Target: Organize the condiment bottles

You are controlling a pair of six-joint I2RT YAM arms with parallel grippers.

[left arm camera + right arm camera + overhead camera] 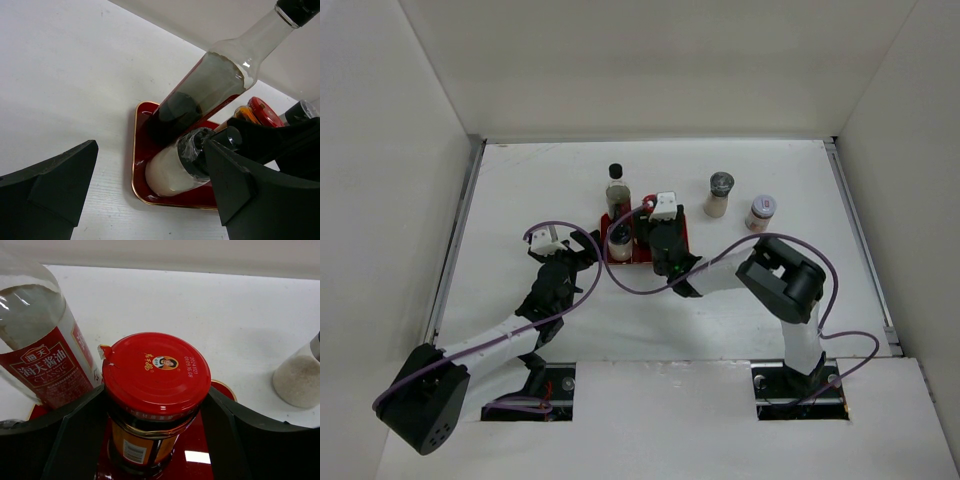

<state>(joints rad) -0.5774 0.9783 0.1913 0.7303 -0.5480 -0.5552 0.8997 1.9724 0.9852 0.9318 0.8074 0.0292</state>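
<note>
A: From overhead, the arm hides the grip of the right tool (pixel 155 395).
B: Its wrist camera shows it clamped on the red-capped jar (pixel 156 372), which stands in the red tray (pixel 136 150) beside the soy sauce bottle (pixel 42 357).
A: The left tool (pixel 150 150)?
B: Open, empty, facing the tray.

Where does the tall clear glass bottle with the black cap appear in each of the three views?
Top external: tall clear glass bottle, upper centre, at the flat red tray's far end.
Left wrist: bottle slants across upper right, base in tray.
Right wrist: bottle at left edge, cap cut off.
Shared landmark: the red tray.
</note>
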